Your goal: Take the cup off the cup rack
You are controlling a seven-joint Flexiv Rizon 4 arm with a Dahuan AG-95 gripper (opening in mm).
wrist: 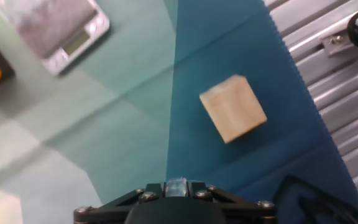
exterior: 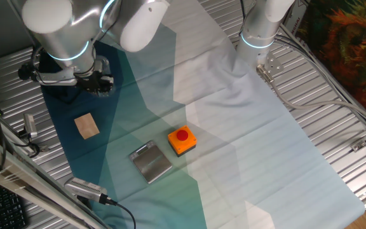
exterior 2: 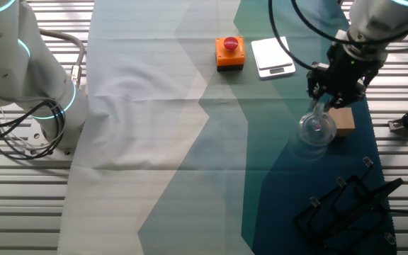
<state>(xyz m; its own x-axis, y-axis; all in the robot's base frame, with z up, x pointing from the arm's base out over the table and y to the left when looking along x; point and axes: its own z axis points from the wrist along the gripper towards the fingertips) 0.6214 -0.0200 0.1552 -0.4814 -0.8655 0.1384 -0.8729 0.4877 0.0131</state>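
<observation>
The transparent glass cup (exterior 2: 316, 127) hangs from my gripper (exterior 2: 321, 108) over the dark teal cloth, right beside the wooden block (exterior 2: 343, 120). The gripper is shut on the cup's handle. In the hand view a sliver of glass (wrist: 176, 185) shows between the jaws, and the rest of the cup is hidden. The black cup rack (exterior 2: 353, 205) lies apart at the near right corner with nothing on its pegs. In one fixed view the gripper (exterior: 98, 83) is mostly hidden behind the arm and the cup does not show. I cannot tell whether the cup touches the cloth.
The wooden block also shows in the hand view (wrist: 233, 108) and in both fixed views (exterior: 86, 125). A grey metal scale (exterior 2: 273, 56) and an orange box with a red button (exterior 2: 229, 52) sit further along the cloth. A second arm (exterior 2: 20, 64) stands at the left. Ribbed metal table edges run along both sides.
</observation>
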